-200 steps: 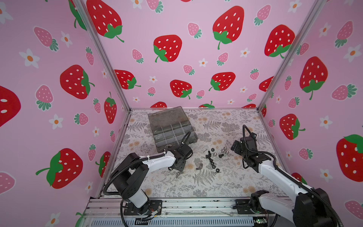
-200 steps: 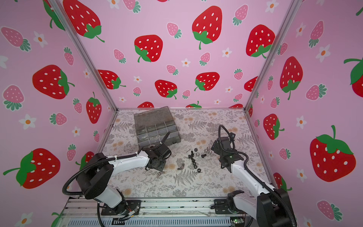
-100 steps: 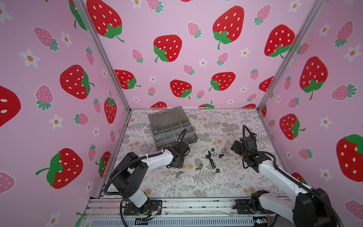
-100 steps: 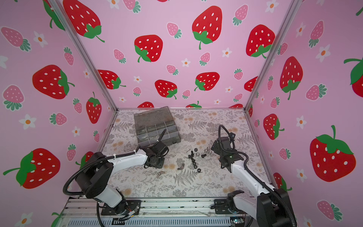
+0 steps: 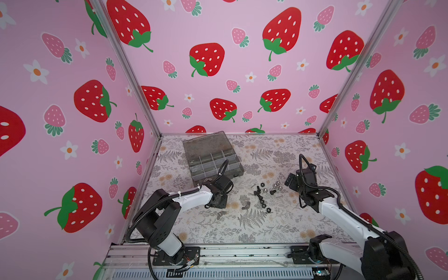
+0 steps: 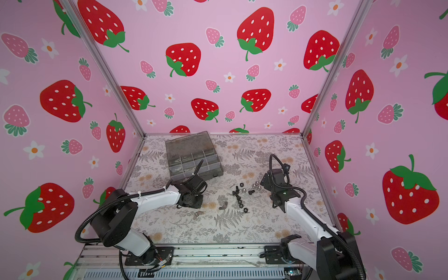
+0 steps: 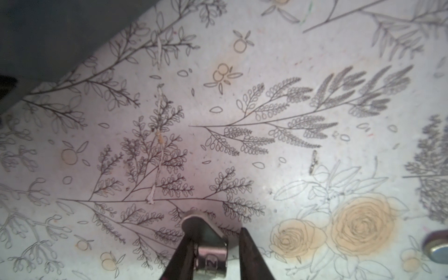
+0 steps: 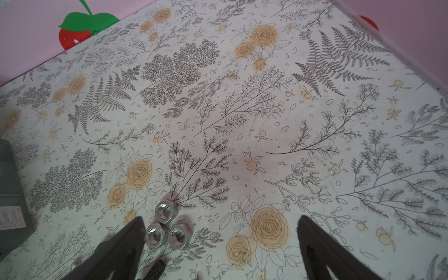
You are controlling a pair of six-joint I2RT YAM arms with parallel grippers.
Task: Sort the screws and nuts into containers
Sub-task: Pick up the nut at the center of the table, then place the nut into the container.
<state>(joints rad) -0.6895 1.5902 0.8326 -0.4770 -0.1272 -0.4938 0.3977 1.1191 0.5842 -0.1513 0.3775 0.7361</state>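
left fingers point(image 7: 184, 254) narrowed around wing nut point(image 7: 206, 242), gap remained, pick unsecured; right fingers point(image 8: 121, 252) spread wide by silver nuts point(image 8: 166, 213).

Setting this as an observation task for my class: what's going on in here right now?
Two robot arms are sorting small hardware. The left gripper straddles a wing nut, with a small gap on one side. The right gripper hangs wide open by three silver nuts. Black bolts and nuts lie loose between the arms; the grey organiser box sits open behind.
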